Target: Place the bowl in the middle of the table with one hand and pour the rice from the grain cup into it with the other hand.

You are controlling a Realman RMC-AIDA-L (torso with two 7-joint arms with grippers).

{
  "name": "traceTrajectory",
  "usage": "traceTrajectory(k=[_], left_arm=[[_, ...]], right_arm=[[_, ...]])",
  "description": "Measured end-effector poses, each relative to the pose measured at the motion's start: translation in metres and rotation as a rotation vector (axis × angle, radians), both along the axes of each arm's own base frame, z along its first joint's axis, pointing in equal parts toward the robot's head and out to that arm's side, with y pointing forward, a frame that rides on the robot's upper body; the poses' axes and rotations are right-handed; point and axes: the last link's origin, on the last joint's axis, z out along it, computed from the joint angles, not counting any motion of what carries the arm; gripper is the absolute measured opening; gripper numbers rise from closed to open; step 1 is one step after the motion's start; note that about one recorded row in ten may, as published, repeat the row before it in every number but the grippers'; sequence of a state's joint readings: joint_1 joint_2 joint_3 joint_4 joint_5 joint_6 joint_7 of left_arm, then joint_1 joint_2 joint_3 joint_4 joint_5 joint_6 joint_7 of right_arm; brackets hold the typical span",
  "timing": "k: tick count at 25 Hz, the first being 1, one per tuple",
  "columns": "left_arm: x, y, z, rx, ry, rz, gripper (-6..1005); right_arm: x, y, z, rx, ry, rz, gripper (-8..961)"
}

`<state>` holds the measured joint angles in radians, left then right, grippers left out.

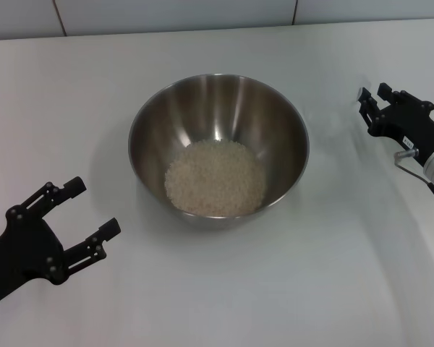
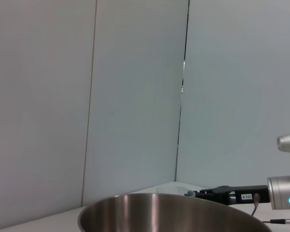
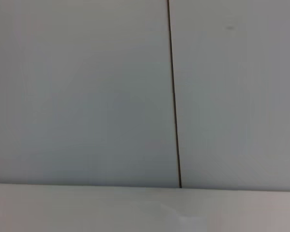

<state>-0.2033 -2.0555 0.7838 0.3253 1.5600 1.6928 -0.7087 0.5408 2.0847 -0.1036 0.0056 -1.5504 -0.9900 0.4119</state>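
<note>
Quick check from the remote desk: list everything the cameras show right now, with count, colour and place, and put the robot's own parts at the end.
bowl: one, shiny steel, middle of the table.
rice: one pale off-white heap, inside the bowl on its bottom.
grain cup: one, clear, on the table at the right gripper's fingertips.
table: one, white, under everything.
wall panels: pale grey with dark seams, behind the table's far edge.
left gripper: one, black, open and empty, near the bowl's left front, clear of it.
right gripper: one, black on a silver arm with a blue-green light, open and empty, to the bowl's right, clear of it.
</note>
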Motion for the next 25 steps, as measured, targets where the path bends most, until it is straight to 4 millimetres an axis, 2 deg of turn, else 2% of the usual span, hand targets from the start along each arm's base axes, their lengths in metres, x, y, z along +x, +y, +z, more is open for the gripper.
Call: traceTrajectory(k=[8, 18, 22, 25], left_arm=[[0.000, 0.000, 0.000, 0.000, -0.001, 0.001, 844], [-0.001, 0.000, -0.001, -0.002, 0.004, 0.005, 844], [-0.001, 0.000, -0.002, -0.004, 0.006, 0.005, 844], [-0.001, 0.000, -0.002, -0.004, 0.009, 0.005, 844]], right_arm=[[0.005, -0.014, 0.000, 0.013, 0.025, 0.007, 345], [0.015, -0.050, 0.018, 0.117, 0.070, 0.068, 351], [0.018, -0.062, 0.041, 0.181, 0.116, 0.128, 470], [0.019, -0.061, 0.045, 0.179, 0.120, 0.130, 563]])
